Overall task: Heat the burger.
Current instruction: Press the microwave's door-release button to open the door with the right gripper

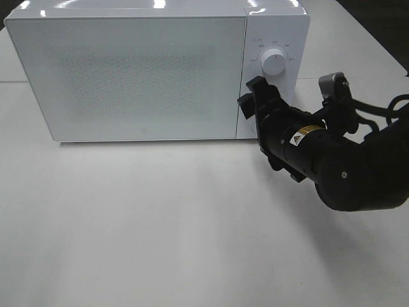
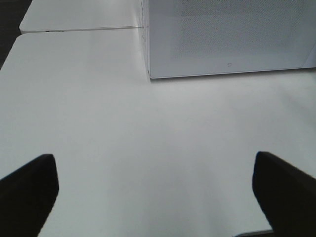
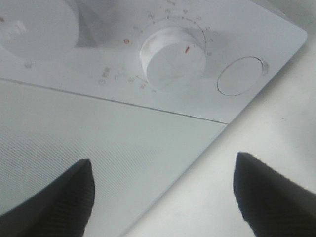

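Nearest to us lies one white desk. Over its left part we see the left fingers, two of them, spread wide apart with only the desk surface between them. On the right, one black right arm reaches in from the right edge toward the far side. The right fingers, again two, stand apart and grip nothing. In the high view they sit at the lower right front of the microwave, by the seam between its door and its control panel. We cannot tell whether they touch it.

On the far side of the desk stands one white microwave, the only container here. Its door is shut, and the speckled front does not let us see inside, so we cannot tell what it holds. On the panel to the right of the door we count two dials, one sharp with a red mark and the other blurred. There is also one round button, near the panel's corner by the desk.

The burger shows in none of the views, and we cannot say where it is.
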Motion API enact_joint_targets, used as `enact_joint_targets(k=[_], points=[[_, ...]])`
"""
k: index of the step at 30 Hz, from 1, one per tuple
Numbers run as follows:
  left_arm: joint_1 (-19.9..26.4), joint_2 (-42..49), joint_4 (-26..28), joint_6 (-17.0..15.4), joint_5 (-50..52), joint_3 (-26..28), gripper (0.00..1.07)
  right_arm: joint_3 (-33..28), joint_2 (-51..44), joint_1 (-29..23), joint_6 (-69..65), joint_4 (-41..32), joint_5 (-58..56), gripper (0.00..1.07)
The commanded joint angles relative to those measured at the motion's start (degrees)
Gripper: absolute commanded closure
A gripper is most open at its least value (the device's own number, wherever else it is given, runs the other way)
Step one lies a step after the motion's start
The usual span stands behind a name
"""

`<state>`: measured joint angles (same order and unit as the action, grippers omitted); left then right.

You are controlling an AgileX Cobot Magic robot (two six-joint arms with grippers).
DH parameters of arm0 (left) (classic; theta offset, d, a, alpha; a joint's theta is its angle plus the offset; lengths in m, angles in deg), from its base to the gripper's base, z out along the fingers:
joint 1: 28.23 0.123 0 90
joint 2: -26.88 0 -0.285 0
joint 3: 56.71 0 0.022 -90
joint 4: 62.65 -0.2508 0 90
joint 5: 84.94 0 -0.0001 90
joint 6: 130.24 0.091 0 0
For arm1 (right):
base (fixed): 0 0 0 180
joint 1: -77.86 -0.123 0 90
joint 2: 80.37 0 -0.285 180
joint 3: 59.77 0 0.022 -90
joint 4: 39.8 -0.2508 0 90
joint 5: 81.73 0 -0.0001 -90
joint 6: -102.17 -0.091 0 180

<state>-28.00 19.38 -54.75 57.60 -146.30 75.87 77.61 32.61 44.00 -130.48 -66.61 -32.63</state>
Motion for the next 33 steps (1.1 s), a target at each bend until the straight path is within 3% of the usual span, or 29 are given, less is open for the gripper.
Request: enact_joint_targets(k=[1,10,12,18,20,23,27,33], points=[[0.23,0.92,0.00,-0.34,-0.06,-0.06,0.06,-0.17,-2.69,0.74,7.45,1.72,-6.88,0.36],[0.23,0.92,0.00,-0.34,-0.06,-0.06,0.06,0.69,-9.85,5.44,28.07,8.08,-29.62,0.36],[0.23,0.92,0.00,-0.34,-0.06,-0.06,0.06,2.52,-12.49,7.85,36.61,11.63,-41.65,0.36],[0.23,0.92,0.00,-0.34,-0.06,-0.06,0.06,5.44,-14.95,9.22,42.17,16.21,-54.09,0.36],[0.23,0.92,0.00,-0.34,-0.06,-0.06,0.06,7.73,-17.93,9.22,43.43,21.60,-64.00,0.36],[0.23,0.92,0.00,-0.34,-0.06,-0.06,0.06,8.94,-20.91,9.22,43.43,25.21,-70.13,0.36],[0.23,0.92,0.00,-0.34,-0.06,-0.06,0.06,9.28,-23.32,9.22,43.43,26.81,-72.94,0.36],[0.23,0.92,0.00,-0.34,-0.06,-0.06,0.06,9.34,-35.70,9.22,45.03,26.24,-82.22,0.36]])
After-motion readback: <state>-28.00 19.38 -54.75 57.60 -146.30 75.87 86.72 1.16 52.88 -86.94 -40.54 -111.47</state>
